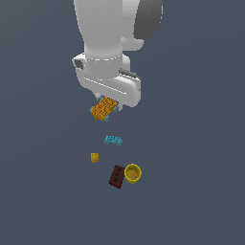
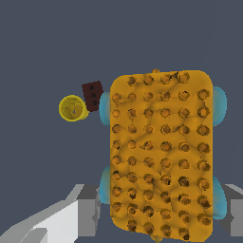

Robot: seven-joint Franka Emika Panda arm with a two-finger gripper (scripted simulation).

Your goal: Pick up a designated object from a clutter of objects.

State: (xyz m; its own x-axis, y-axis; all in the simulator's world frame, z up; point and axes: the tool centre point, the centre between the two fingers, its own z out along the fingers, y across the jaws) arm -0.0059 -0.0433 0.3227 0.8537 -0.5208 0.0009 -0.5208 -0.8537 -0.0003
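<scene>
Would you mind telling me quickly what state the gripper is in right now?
Gripper: closed on the orange block, holding it above the other toys.

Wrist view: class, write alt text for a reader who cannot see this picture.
A studded orange block with cyan bits at its sides fills most of the frame, between the grey fingers of the gripper. Beyond it lie a dark red brick and a yellow cup on a plain surface.

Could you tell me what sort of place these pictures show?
Likely a simulated tabletop test scene: a flat, featureless grey surface, tiny toys like the cyan studded brick and yellow cup, and a white robot gripper holding the studded orange block.
</scene>
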